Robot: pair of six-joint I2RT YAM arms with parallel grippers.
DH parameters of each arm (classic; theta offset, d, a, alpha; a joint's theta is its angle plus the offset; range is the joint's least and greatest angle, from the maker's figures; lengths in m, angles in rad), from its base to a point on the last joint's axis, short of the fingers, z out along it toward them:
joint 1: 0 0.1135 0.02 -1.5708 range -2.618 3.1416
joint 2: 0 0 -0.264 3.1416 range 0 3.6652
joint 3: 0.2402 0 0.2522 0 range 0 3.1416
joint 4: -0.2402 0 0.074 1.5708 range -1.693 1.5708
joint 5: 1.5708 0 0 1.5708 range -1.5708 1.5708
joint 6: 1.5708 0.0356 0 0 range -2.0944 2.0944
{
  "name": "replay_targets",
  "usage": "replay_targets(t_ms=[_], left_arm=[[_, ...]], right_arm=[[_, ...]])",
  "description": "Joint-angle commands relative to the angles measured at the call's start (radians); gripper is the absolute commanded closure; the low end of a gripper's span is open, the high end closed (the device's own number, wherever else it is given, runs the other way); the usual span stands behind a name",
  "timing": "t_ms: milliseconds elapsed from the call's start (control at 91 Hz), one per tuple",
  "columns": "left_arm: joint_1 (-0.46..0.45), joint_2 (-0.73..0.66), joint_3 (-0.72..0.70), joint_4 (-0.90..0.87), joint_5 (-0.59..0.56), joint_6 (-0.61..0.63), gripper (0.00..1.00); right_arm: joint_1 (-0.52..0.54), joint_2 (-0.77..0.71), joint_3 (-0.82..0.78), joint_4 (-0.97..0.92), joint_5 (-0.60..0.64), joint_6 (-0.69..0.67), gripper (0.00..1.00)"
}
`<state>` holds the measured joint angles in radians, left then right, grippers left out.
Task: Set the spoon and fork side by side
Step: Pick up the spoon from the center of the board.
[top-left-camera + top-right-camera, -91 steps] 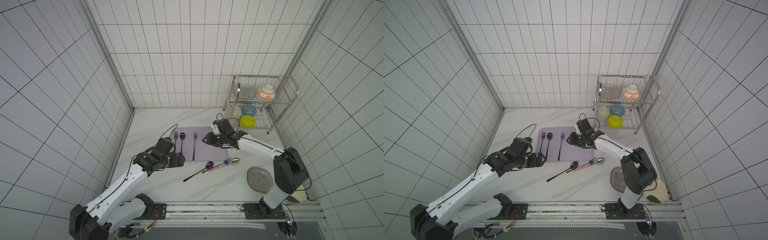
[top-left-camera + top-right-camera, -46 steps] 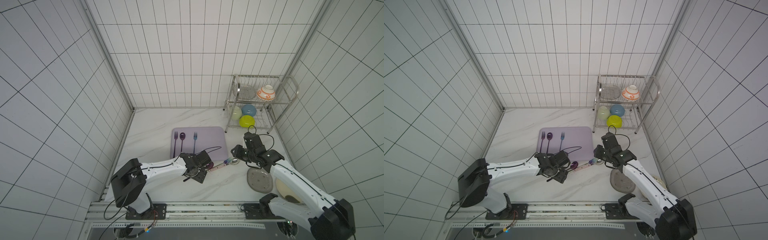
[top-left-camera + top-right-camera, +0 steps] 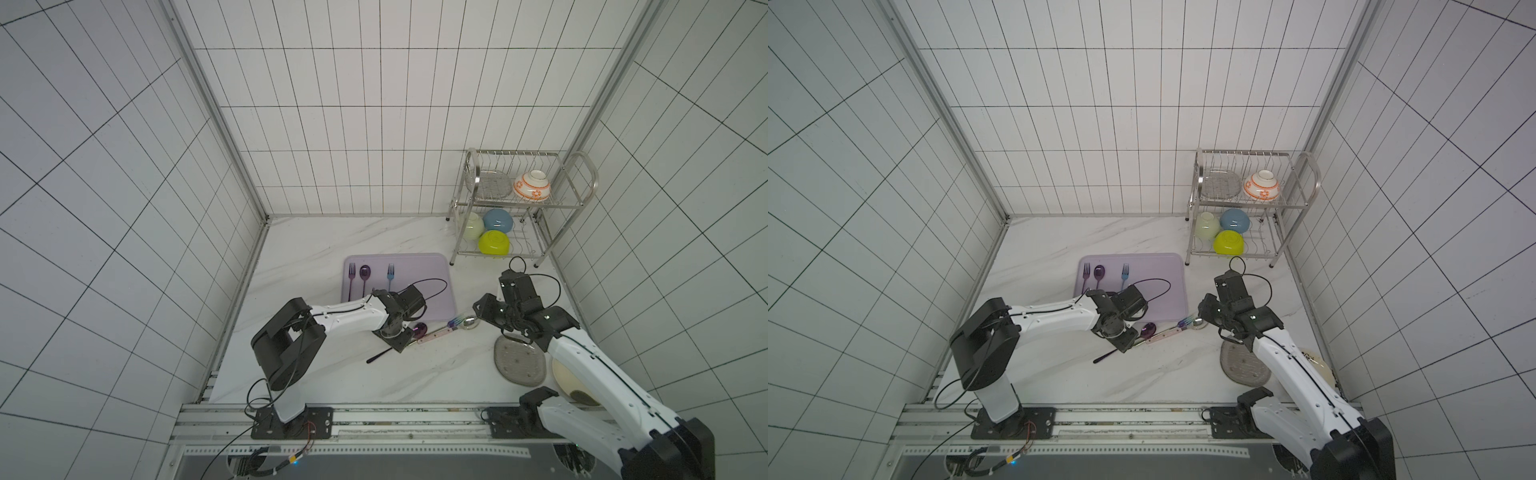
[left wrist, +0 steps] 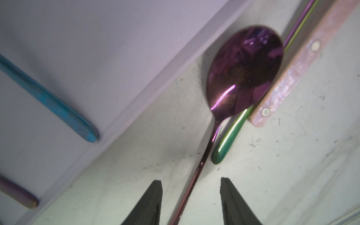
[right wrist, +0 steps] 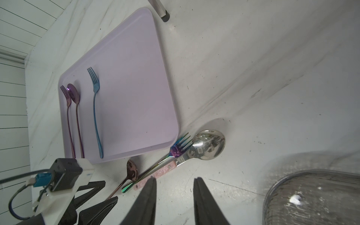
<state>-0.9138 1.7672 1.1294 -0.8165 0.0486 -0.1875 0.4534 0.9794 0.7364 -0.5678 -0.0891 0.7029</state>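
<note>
A dark purple spoon (image 3: pixel 419 329) (image 4: pixel 245 68) lies on the marble just in front of the lilac tray (image 3: pixel 415 270) (image 5: pixel 126 87). My left gripper (image 3: pixel 397 340) (image 4: pixel 190 182) is open and straddles the spoon's thin handle, with a gap on each side. A rainbow fork (image 3: pixel 455 321) (image 5: pixel 179 145) and a silver spoon with a pink handle (image 3: pixel 471 323) (image 5: pixel 208 145) lie beside it. On the tray lie a purple fork (image 3: pixel 352 278), a purple spoon (image 3: pixel 365 276) and a blue fork (image 3: pixel 390 276) (image 5: pixel 95 109). My right gripper (image 3: pixel 484 313) (image 5: pixel 175 179) is open and empty near the pink handle.
A wire dish rack (image 3: pixel 519 208) with several bowls stands at the back right. A grey plate (image 3: pixel 519 359) and a cream bowl (image 3: pixel 573 382) sit at the right, under my right arm. The left forearm reaches across the tray's front edge.
My left gripper came from left of the tray down over the purple spoon's handle, and its jaws narrowed. My right gripper left the tray and moved right, near the silver spoon.
</note>
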Motion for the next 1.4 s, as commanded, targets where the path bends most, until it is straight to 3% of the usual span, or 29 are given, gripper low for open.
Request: replay_targets(t_ms=[0,231,539,857,1165,1385], left_arm=[[-0.002,0.009,0.003,0.006,0.025,0.051,0.5],[0.007,0.082,0.028,0.009,-0.039,0.059,0.57],[-0.027,0.076,0.014,0.032,-0.006,0.085,0.71],[-0.045,0.037,-0.04,0.064,0.02,0.041,1.0],[-0.051,-0.075,-0.057,0.079,0.073,0.028,1.0],[-0.037,-0.2,-0.004,0.078,0.101,-0.045,1.0]], right_arm=[[-0.021,0.002,-0.008,-0.007,-0.003,-0.02,0.65],[-0.037,0.011,-0.011,0.003,-0.017,-0.019,0.65],[-0.057,0.011,-0.017,0.001,-0.02,-0.02,0.66],[-0.066,0.01,-0.029,0.006,-0.015,-0.011,0.66],[-0.071,-0.006,-0.055,0.022,-0.006,0.01,0.66],[-0.076,-0.017,-0.065,0.026,0.011,0.015,0.66]])
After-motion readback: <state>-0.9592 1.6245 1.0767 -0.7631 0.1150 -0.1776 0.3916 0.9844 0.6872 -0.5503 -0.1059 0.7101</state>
